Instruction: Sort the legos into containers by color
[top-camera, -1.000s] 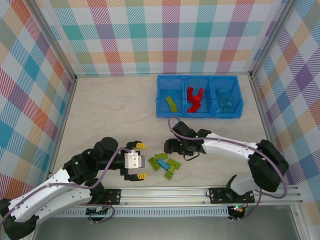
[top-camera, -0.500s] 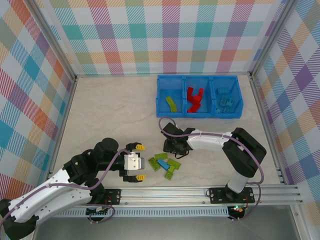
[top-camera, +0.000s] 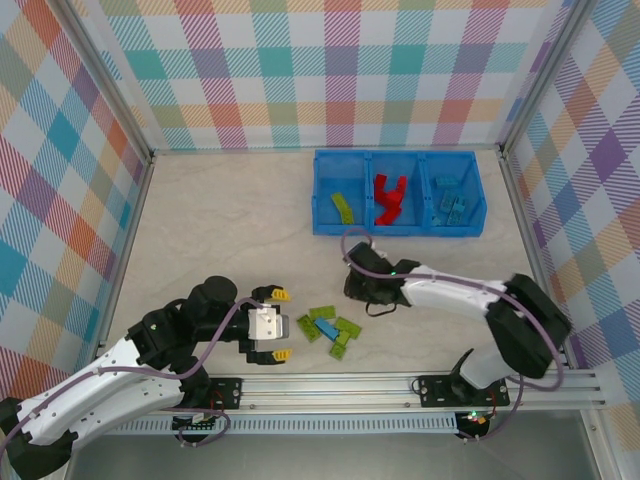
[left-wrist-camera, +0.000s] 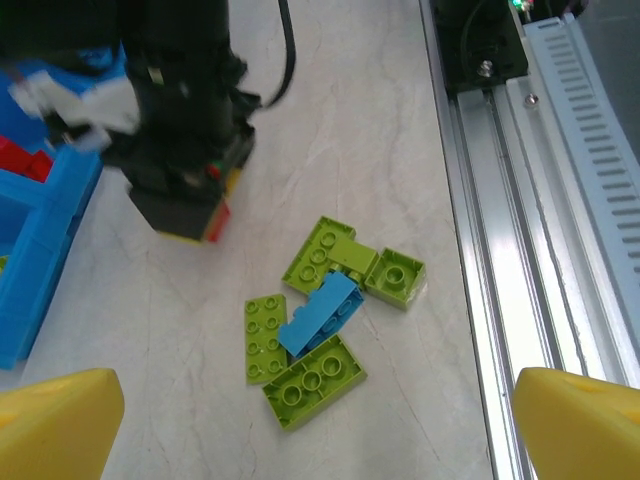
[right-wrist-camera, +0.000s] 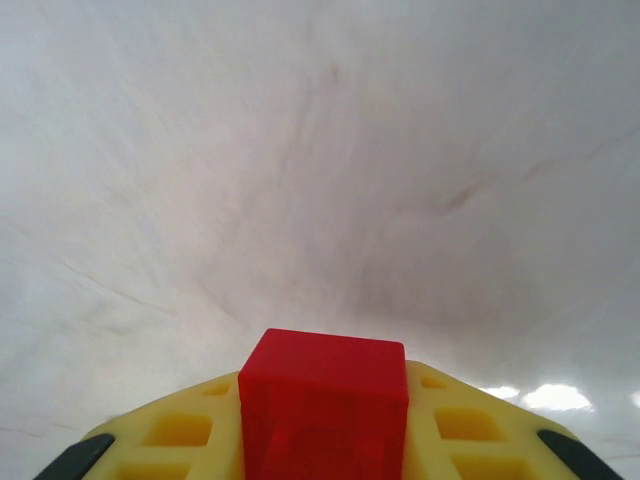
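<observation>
As blue bin (top-camera: 400, 228) holds green legos (top-camera: 343, 207); red legos (top-camera: 388, 198); blue legos (top-camera: 452, 205)

Red lego (right-wrist-camera: 323, 400) cut off below

Overhead view, wrist views low, shared legos (top-camera: 326, 328)

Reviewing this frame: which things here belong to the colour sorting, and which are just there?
Job: loose green legos, blue lego among them, red lego shut in the right gripper, three-compartment blue bin.
Just there: aluminium rail, plaid walls.
</observation>
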